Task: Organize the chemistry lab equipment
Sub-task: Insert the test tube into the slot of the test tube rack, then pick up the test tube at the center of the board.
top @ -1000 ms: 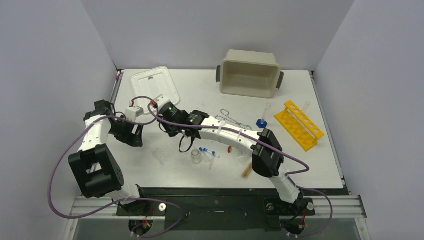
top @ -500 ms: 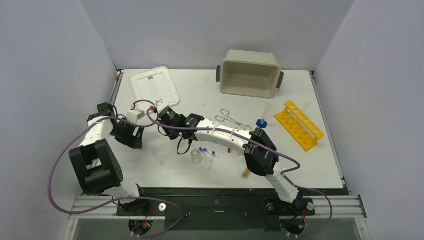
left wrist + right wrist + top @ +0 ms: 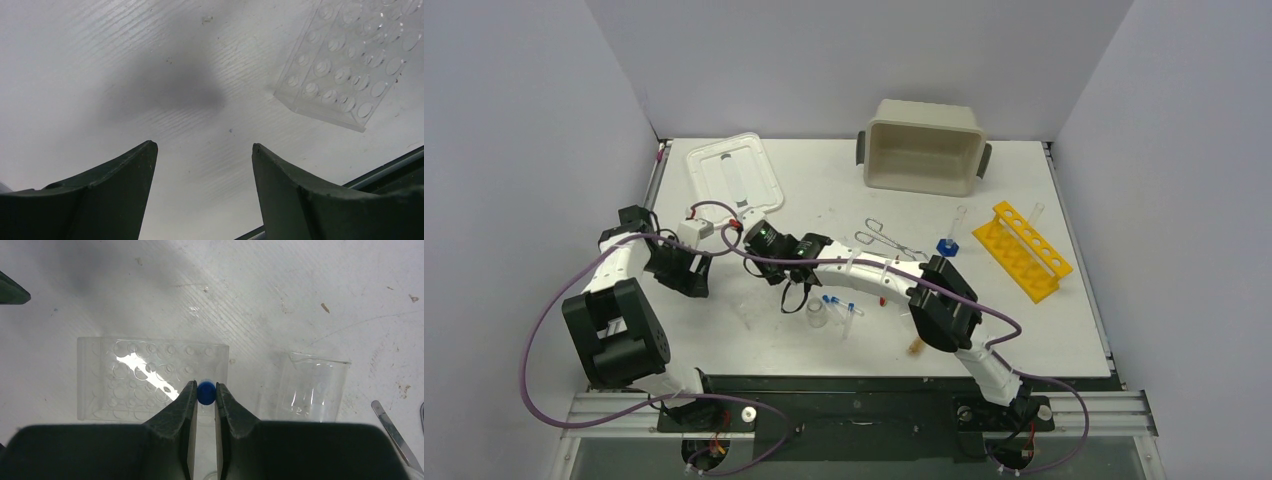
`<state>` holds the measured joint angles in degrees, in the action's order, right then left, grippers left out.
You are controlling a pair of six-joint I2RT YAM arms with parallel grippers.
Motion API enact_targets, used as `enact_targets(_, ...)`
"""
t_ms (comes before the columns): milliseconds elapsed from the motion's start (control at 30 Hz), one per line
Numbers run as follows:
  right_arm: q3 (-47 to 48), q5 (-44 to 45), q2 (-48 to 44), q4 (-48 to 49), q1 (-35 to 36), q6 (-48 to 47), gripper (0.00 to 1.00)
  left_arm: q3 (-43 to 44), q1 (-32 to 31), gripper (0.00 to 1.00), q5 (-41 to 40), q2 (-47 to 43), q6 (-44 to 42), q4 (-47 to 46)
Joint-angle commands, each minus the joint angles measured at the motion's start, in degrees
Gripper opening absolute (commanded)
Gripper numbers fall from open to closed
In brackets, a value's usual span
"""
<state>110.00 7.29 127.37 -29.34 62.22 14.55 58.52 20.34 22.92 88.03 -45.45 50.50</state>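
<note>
Grey walls close in a white table; at its 11 o'clock lies a white lid.

The left gripper hangs over bare tabletop with its jaws well apart and nothing between them; in its wrist view a corner of the clear well plate sits at 2 o'clock.

The right gripper is nearly closed, pinching a blue-capped tube; the cap shows at the fingertips and the clear body points away from the camera, down toward the table. In the right wrist view the tube lines up with the plate's edge at 3 o'clock; I cannot tell whether it touches the plate.

A glass beaker stands near, at 3 o'clock of the cap; metal forceps lie farther right; the beige tub sits at 1 o'clock and a yellow rack at 3 o'clock.

The step looks like seating the tube in a well; to do it well:

- Centre the cap over one well, not the rim between two.
- Come down slowly and straight, since the light plate would probably slide under a sideways push.
- The free left gripper could steady the plate's far edge.
- Let go only once the tube rests.
- Keep the wrist away from the beaker, which would tip easily.
</note>
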Motion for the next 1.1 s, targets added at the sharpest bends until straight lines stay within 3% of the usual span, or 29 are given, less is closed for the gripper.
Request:
enact_targets(0, -0.5, 1.75, -0.84, 2.66, -0.48, 0.21, 0.0, 2.03, 0.11, 0.67, 1.52, -0.22, -0.45, -0.02)
enact_targets(133, -0.63, 1.74, -0.31, 2.98, -0.58, 0.25, 0.0, 2.56, 0.16, 0.68, 1.86, -0.59, -0.5, 0.47)
enact_targets(200, -0.95, 1.76, -0.33, 3.37, -0.79, 0.41, 0.08, 2.97, 0.1, 0.68, 2.22, -0.55, -0.46, 0.88)
enact_targets(333, -2.96, 1.21, -1.55, 4.82, -1.38, 0.95, 0.36, 3.18, 0.09, 0.68, 2.71, -0.62, -0.55, 1.02)
enact_targets(533, -7.32, 1.52, -5.83, 6.23, -2.19, 1.46, 0.53, 3.27, -0.24, 0.68, 3.87, -0.65, -0.64, 0.61)
enact_targets(767, -13.68, 1.41, -15.93, 6.45, -3.81, 3.86, 0.57, 4.5, -0.34, 0.68, 4.71, -1.25, -0.83, 1.94)
enact_targets(1067, -26.11, -1.19, -26.37, 3.56, -7.37, 7.55, 0.46, 7.04, -0.38, 0.69, 7.9, -4.67, -0.71, 5.74)
